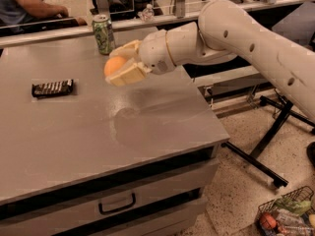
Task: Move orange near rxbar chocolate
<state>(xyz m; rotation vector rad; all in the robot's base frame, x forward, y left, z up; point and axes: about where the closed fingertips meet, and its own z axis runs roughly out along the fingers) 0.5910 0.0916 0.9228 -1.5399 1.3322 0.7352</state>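
End effector (pixel 123 66) upper centre of frame, clamped on orange (pixel 113 65), held clear of tabletop (pixel 98 141); shadow on surface below it. Rxbar chocolate (pixel 52 88) flat at left, well apart from orange. Green soda can (pixel 103 34) upright near far edge, just behind end effector. White arm (pixel 246 33) enters from right. Wire basket (pixel 290 198) of groceries on floor, lower right.

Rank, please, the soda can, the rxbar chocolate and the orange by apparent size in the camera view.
1. soda can
2. rxbar chocolate
3. orange, a near tie with second: the jaws of the gripper, holding it above the table, hide part.
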